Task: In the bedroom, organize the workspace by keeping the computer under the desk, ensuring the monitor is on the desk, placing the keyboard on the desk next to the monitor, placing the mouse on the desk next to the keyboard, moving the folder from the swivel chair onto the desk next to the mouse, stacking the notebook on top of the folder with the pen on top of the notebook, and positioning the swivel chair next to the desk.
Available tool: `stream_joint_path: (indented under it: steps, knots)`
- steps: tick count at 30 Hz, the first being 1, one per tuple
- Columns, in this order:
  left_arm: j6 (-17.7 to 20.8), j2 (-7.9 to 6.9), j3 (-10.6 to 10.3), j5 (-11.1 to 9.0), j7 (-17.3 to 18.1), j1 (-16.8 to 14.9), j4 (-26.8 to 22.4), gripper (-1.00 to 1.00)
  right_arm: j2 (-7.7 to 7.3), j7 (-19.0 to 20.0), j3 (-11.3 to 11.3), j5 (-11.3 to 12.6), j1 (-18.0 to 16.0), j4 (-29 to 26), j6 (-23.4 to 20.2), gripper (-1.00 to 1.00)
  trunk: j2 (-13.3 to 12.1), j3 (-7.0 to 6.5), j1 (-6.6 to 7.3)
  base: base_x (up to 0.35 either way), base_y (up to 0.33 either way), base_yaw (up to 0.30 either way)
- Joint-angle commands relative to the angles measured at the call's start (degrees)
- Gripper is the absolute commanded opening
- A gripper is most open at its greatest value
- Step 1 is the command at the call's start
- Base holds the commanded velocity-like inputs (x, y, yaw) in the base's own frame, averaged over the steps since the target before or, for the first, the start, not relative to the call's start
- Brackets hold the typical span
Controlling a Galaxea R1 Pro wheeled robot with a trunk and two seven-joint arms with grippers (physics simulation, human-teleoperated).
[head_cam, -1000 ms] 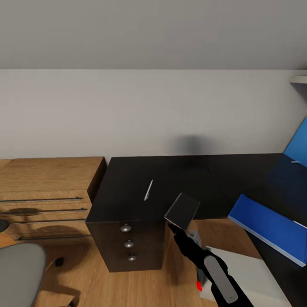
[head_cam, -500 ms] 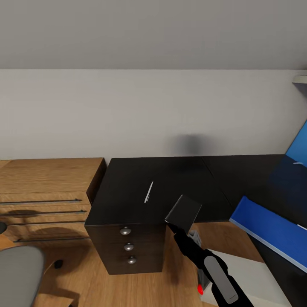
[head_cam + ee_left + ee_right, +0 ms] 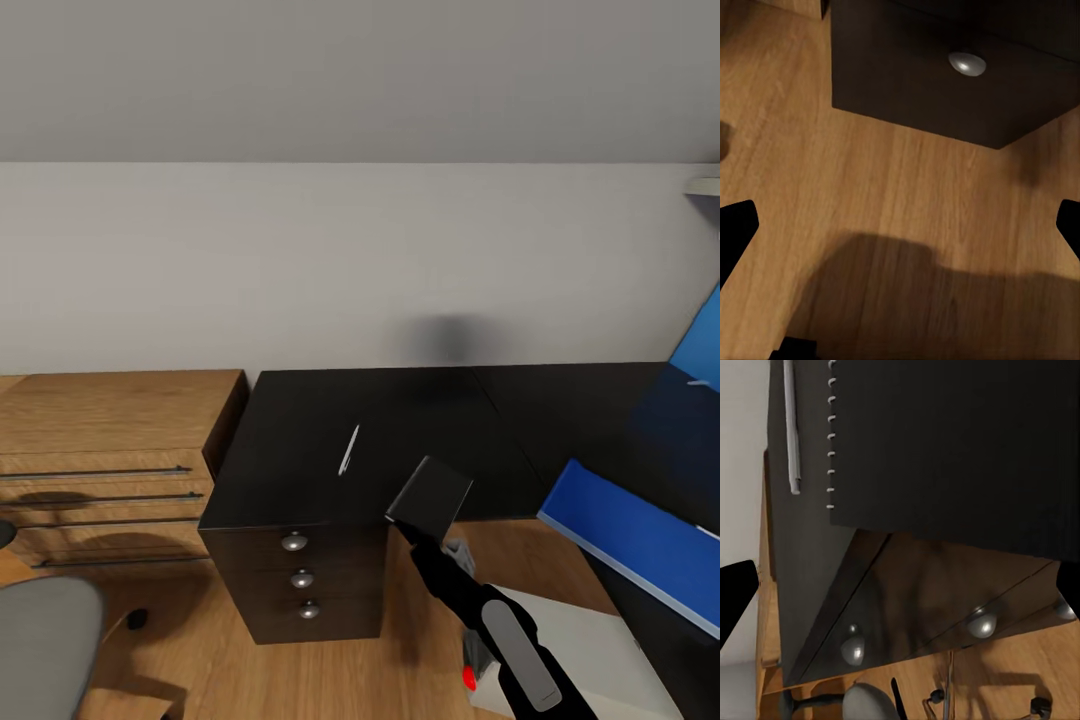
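You're in a home bedroom workspace: sloped ceiling (image 3: 360, 70), wooden dresser (image 3: 110, 420), black desk (image 3: 400, 410) with drawers.

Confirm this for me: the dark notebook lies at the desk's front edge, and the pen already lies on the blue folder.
Not quite. The notebook does lie at the desk's front edge, but the pen lies on the bare black desk top, well apart from the folder. The head view shows it.

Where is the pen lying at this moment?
In the head view, the pen lies on the desk above the drawer unit, left of the notebook at the desk's front edge.
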State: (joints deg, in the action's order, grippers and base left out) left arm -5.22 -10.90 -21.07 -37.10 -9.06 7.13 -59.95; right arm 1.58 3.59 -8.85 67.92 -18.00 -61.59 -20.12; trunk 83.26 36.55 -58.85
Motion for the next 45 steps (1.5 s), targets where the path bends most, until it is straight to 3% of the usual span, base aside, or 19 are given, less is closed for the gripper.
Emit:
stream_joint_path:
  steps: [1,21,29,45]
  knots:
    - [-0.32,-0.07,-0.29,-0.56,-0.42,-0.02,-0.08,1.00,0.01,0.17,0.07,0.23,-0.02,0.01,-0.19,1.00,0.02,0.04,0.00,-0.056,-0.080,0.000]
    - [-0.32,0.00,-0.20,-0.61,-0.48,-0.01,-0.08,1.00,-0.04,0.58,0.24,0.19,-0.02,0.07,-0.19,1.00,0.02,0.04,0.00,-0.053,-0.061,0.000]
    - [-0.32,0.00,-0.11,-0.61,-0.52,-0.01,-0.08,1.00,-0.72,0.76,0.37,0.19,-0.02,0.04,-0.14,1.00,0.02,0.04,0.00,-0.096,-0.088,0.000]
    - [-0.32,0.10,-0.28,-0.62,-0.47,-0.03,0.67,1.00,-0.87,3.11,3.15,-0.03,-0.02,-0.02,0.27,1.00,0.02,0.04,0.00,0.014,-0.003,0.000]
